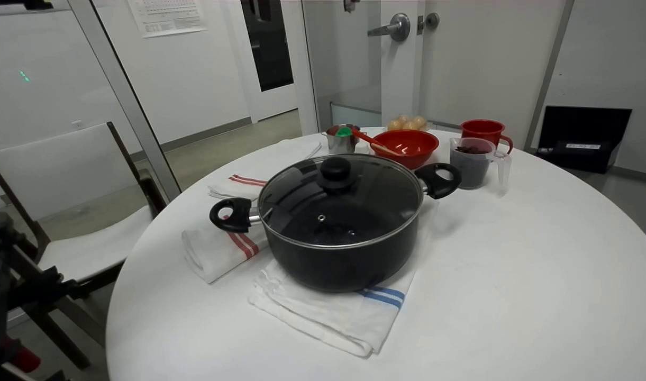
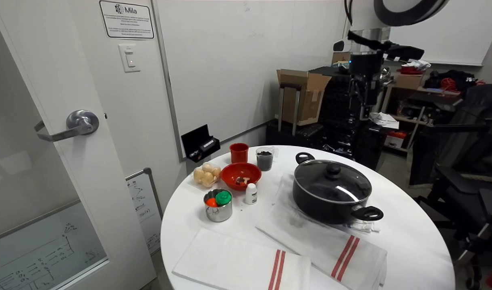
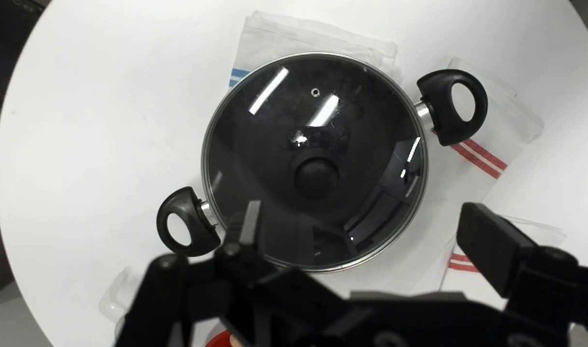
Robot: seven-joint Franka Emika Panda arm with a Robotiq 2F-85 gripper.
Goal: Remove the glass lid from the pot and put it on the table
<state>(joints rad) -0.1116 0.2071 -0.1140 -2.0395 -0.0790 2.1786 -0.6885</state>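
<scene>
Wrist view, tool (image 3: 363,224) spread, glass lid (image 3: 315,159) on pot (image 3: 440,108), table (image 3: 96,130) beneath.

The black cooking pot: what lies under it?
A folded, blue-striped white towel sticks out from beneath the cooking pot; what the pot covers cannot be seen.

1. On the pot (image 1: 338,269): the glass lid (image 1: 349,203).
2. Under the pot, on the table (image 1: 524,264): a folded towel (image 1: 323,323).
3. Left of the pot, in an exterior view: more folded towels (image 1: 209,259).
4. Behind the pot, same view: a bowl (image 1: 415,143), a container (image 1: 343,144), eggs (image 1: 407,124).
5. Behind the pot to its right, same view: a measuring jug (image 1: 471,166), a mug (image 1: 481,127).
6. Above the pot, apart: the gripper (image 2: 365,114).
</scene>
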